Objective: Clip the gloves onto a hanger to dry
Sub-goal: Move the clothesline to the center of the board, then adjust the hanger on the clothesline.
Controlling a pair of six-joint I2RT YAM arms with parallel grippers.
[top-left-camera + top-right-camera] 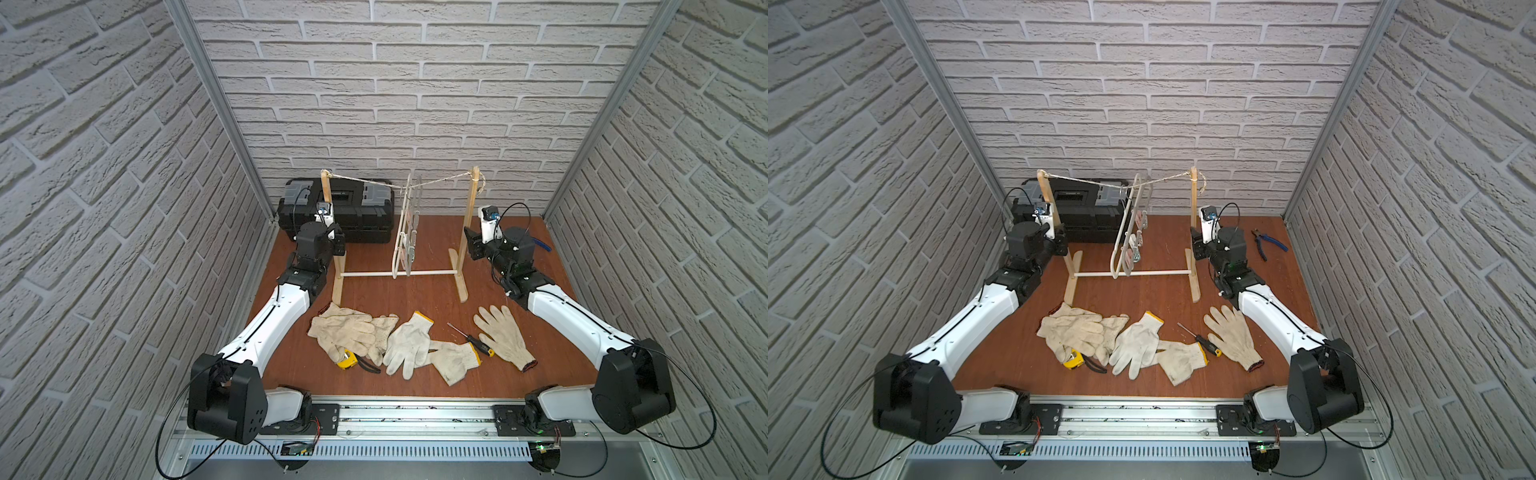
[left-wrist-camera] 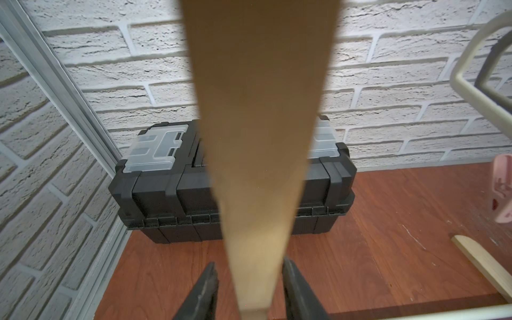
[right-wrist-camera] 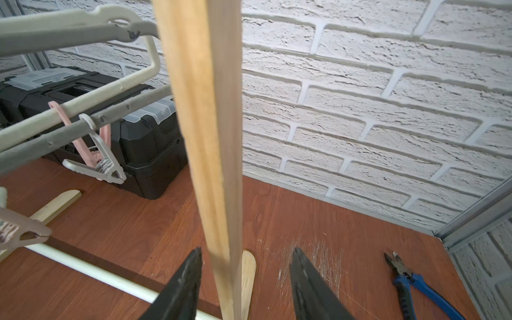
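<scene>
Several off-white, stained gloves lie at the table's front: a pile (image 1: 345, 332), a yellow-cuffed glove (image 1: 409, 345), another (image 1: 455, 359), and a red-cuffed one (image 1: 503, 334) to the right. The hanger (image 1: 409, 232), a white and grey frame with pink and white clips (image 3: 104, 166), hangs from the rope of a wooden rack. My left gripper (image 2: 249, 266) stands open astride the rack's left post (image 2: 257, 110), a narrow gap on each side. My right gripper (image 3: 248, 250) is open round the right post (image 3: 205, 110), which stands nearer one finger.
A black toolbox (image 1: 336, 212) sits at the back left behind the rack. A yellow tape measure (image 1: 347, 359) pokes from under the glove pile, and a screwdriver (image 1: 473, 340) lies between gloves. Blue pliers (image 3: 415, 285) lie at the back right. The rack's crossbar (image 1: 399, 273) runs low.
</scene>
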